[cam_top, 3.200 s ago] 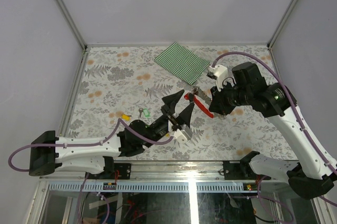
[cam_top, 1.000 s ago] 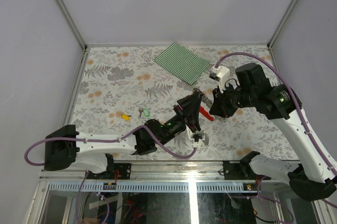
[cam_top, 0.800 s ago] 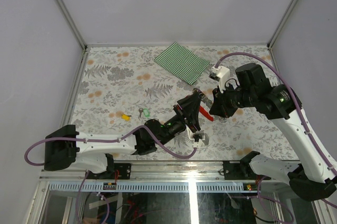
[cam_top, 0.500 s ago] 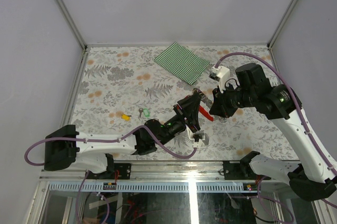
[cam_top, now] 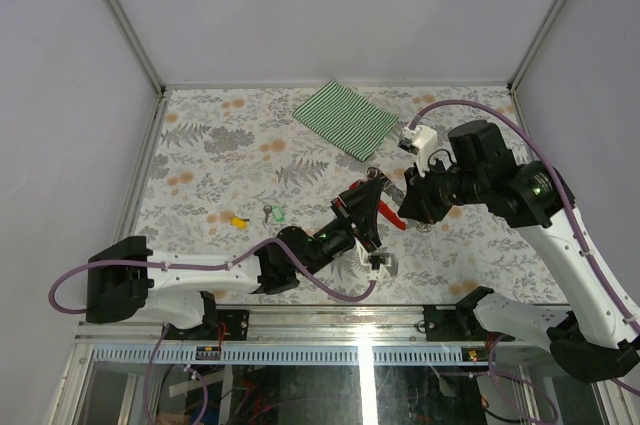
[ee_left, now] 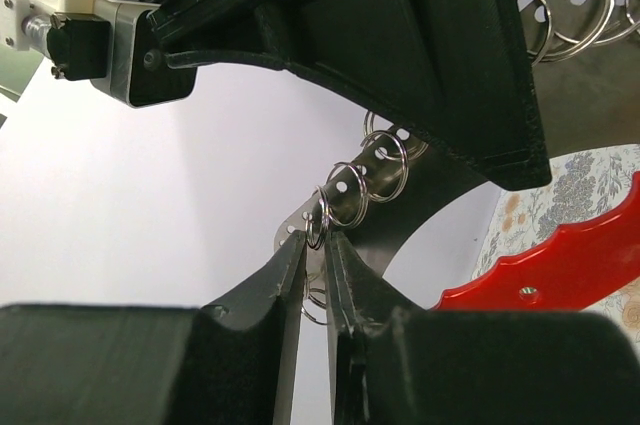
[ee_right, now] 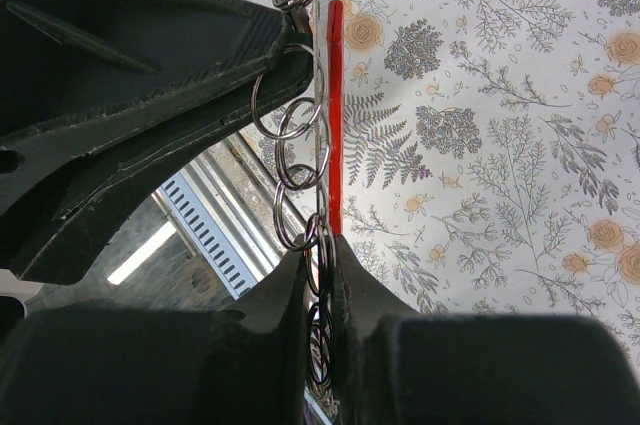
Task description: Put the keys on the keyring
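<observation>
**A:** Top external view first: where is the keyring (cam_top: 391, 218)?

**B:** Right of centre, held up off the bench (cam_top: 220, 145) between the two arms. Its red strap shows just below the spot where the arms meet.

**A:** And the right pincer (ee_right: 320, 242)?

**B:** In the right wrist view it is clenched on the keyring's chain of silver rings at lower centre. The red strap runs edge-on up the middle of the frame beside the rings.

**A:** The left pincer (ee_left: 317, 237)?

**B:** In the left wrist view its fingers nearly meet, pinching a small silver ring at their tips, just below centre. The red strap curves in at the lower right.

**A:** What lies loose?

**B:** A yellow key (cam_top: 238, 220) and a green key (cam_top: 277, 214) lie on the bench left of centre. They are near each other and well apart from the keyring. A green striped cloth (cam_top: 345, 117) lies flat near the bench's top edge.
</observation>
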